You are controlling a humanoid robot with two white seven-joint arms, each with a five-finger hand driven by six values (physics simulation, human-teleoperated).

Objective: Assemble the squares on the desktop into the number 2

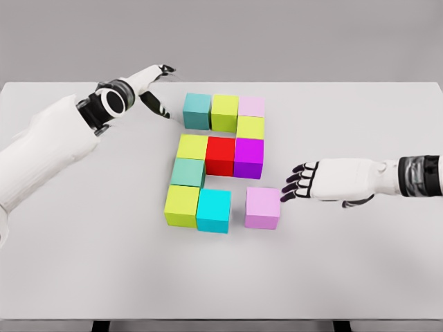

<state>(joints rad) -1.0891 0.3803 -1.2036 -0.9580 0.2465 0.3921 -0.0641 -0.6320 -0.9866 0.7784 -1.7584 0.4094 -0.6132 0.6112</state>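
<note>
Just left of the right hand (299, 183), fingers spread and empty: lilac cube (262, 207), gapped from cyan cube (213, 210).

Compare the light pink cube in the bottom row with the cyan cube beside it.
The light pink cube is pale lilac-pink; the cyan cube is bright turquoise. The cyan cube touches the yellow-green cube on its left; the pink cube stands apart, with a gap between it and the cyan one. The right hand is at the pink cube, not the cyan. Both look alike in size.
</note>
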